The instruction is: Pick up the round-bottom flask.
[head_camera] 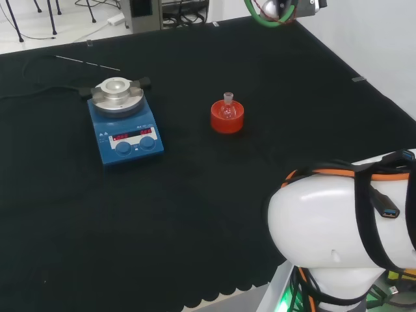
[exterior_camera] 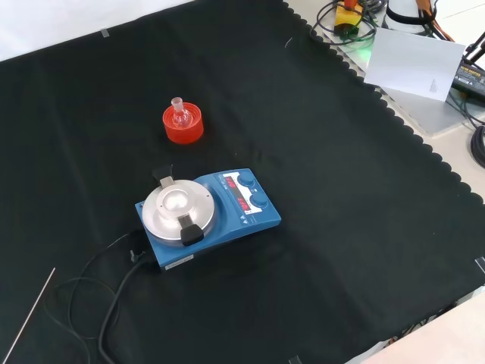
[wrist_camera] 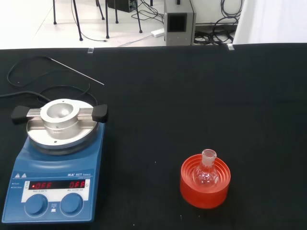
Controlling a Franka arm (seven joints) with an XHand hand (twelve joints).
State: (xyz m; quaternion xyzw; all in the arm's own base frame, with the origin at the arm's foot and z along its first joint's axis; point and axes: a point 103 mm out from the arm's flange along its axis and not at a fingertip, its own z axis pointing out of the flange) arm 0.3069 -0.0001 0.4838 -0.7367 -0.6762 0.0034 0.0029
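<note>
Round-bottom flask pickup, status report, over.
Round-bottom flask upright in its red ribbed stand, untouched. Blue hotplate stirrer stands apart, left of it in the head view. Nothing crowding the flask.

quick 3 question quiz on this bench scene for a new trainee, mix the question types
1. True or false: the round-bottom flask lies on its side on the bare cloth.
2. Multiple choice: in the head view, the blue hotplate stands (a) left of the flask, (b) right of it, (c) under it.
3. What colour is the stand beneath the flask?

Key: 1 false, it sits upright, neck up, in the stand. 2 a. 3 red.
</note>
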